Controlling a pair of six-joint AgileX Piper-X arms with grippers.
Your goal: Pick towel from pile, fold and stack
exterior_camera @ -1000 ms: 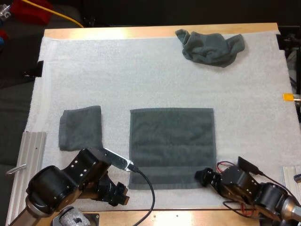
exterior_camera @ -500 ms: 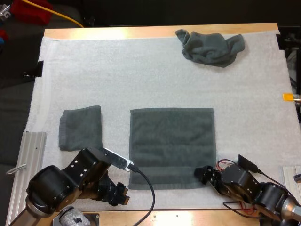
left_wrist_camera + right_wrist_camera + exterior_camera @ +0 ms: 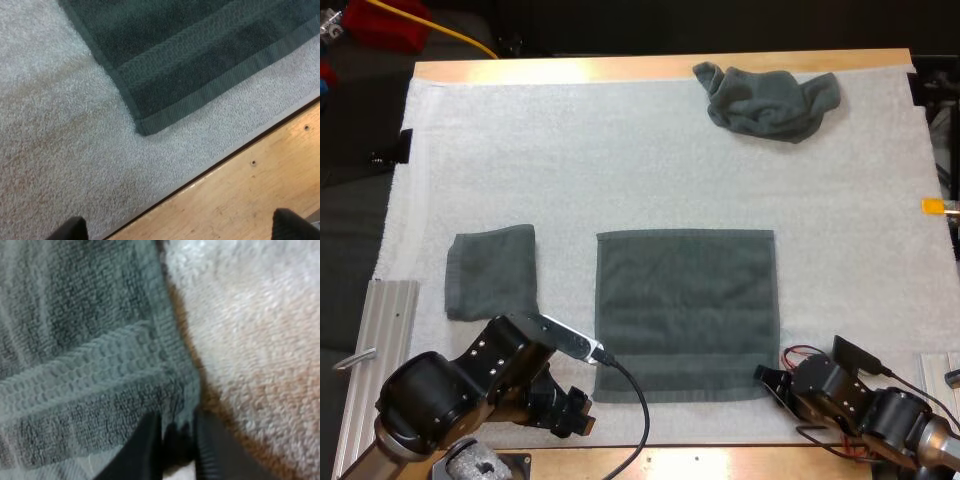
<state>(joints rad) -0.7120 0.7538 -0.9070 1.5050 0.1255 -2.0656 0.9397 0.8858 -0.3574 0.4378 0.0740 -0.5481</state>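
Note:
A dark grey-green towel (image 3: 685,310) lies flat and square in the middle of the white mat (image 3: 570,160). A smaller folded towel (image 3: 492,270) rests to its left. A crumpled towel (image 3: 770,100) sits at the far side. My right gripper (image 3: 767,378) is at the flat towel's near right corner; the right wrist view shows that gripper (image 3: 177,450) pinched on the hem of the towel (image 3: 75,340). My left gripper (image 3: 575,410) hovers by the near left corner. Its fingers (image 3: 295,225) stand wide apart, clear of the towel (image 3: 200,55).
The table's wooden front edge (image 3: 250,190) runs just on the near side of the left gripper. Metal rails lie at the near left (image 3: 385,330) and near right (image 3: 935,365) of the mat.
My right gripper's fingers have closed at the flat towel's near right corner, and it has shifted slightly right. The left arm and the towels have not moved.

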